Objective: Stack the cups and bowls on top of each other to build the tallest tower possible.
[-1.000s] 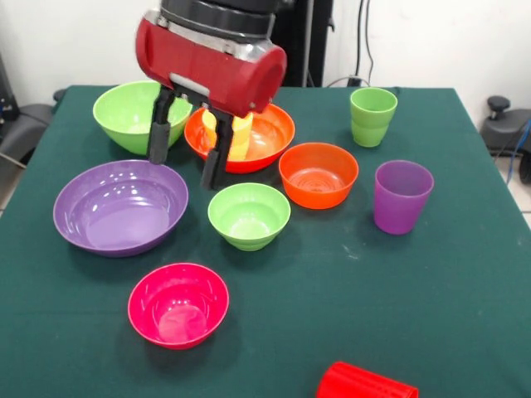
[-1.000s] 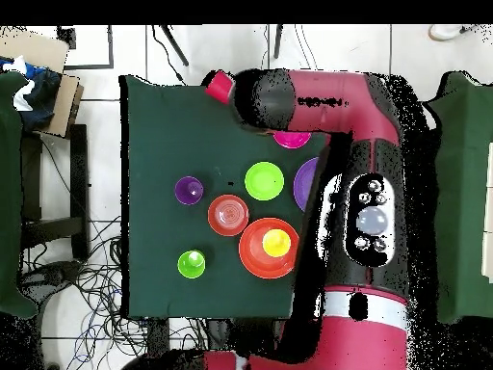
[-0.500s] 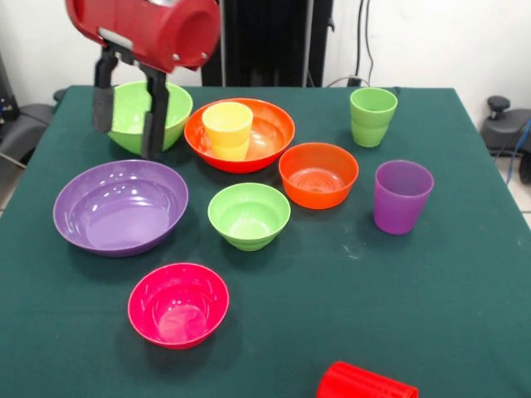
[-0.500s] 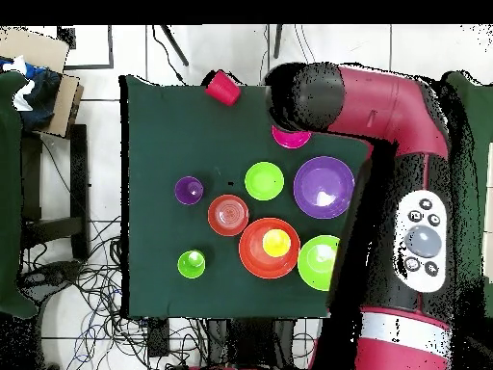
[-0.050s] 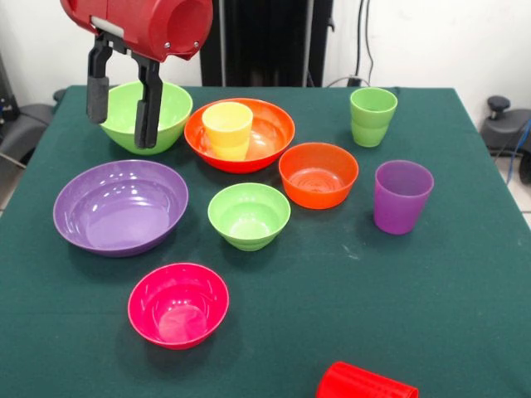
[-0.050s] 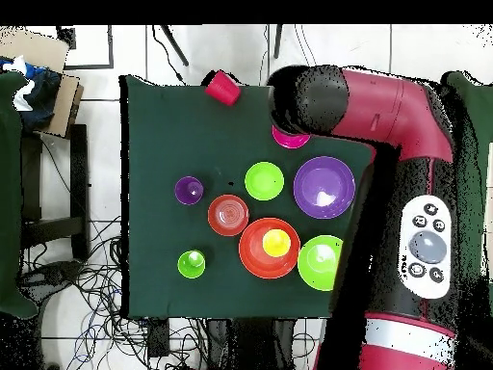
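Front view shows the table (image 5: 431, 315) under green cloth, with the red arm (image 5: 137, 25) entering at the upper left. Its gripper (image 5: 123, 104) hangs high in front of the big green bowl (image 5: 170, 108), fingers (image 5: 148, 112) pointing down and spread apart, holding nothing; they cover part of that bowl's near rim.

Largest of the dishes is the purple bowl (image 5: 120, 207), mouth up, at the left. Right of the big green bowl sits the big orange bowl (image 5: 270, 133), with the yellow cup (image 5: 227, 128) standing upright inside it, mouth up. In front of that lie the small orange bowl (image 5: 319, 174) and the small green bowl (image 5: 249, 215), just beside each other. Of the bowls, the pink one (image 5: 177, 303) sits nearest the camera, apart from the rest.

On the right the purple cup (image 5: 402, 196) and the green cup (image 5: 372, 116) stand upright, well apart from the bowls. The red cup (image 5: 365, 383) lies on its side at the bottom edge, its long axis running across the picture, and is cut off by the frame.

In the overhead view the arm covers most of the pink bowl (image 6: 289, 142) and the gripper is hidden beneath it.
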Robot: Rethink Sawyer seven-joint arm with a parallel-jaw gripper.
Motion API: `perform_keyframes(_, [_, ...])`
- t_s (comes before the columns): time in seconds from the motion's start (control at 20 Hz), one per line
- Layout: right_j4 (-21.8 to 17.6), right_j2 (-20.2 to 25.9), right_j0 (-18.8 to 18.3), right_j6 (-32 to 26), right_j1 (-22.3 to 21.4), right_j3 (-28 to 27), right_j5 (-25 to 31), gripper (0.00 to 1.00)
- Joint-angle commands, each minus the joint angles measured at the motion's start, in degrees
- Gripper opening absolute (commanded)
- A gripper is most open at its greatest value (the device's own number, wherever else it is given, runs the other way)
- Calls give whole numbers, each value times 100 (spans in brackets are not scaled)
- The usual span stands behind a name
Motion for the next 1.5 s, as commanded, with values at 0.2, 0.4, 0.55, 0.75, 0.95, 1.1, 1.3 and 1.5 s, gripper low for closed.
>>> perform_keyframes(0.2, [-146, 318, 12, -278, 313, 790, -190, 100])
perform_keyframes(0.4, [-211, 305, 20, -175, 426, 840, -514, 100])
perform_keyframes(0.55, [-247, 288, 24, -159, 496, 802, -623, 100])
perform_keyframes(0.75, [-266, 257, 41, -146, 525, 799, -699, 100])
perform_keyframes(0.95, [-335, 183, 102, -43, 636, 712, -858, 100])
perform_keyframes(1.1, [-387, 104, 165, 58, 728, 656, -1028, 100])
perform_keyframes(1.3, [-378, 36, 222, 117, 823, 612, -1171, 100])
perform_keyframes(1.5, [-353, -41, 278, 128, 929, 515, -1229, 100])
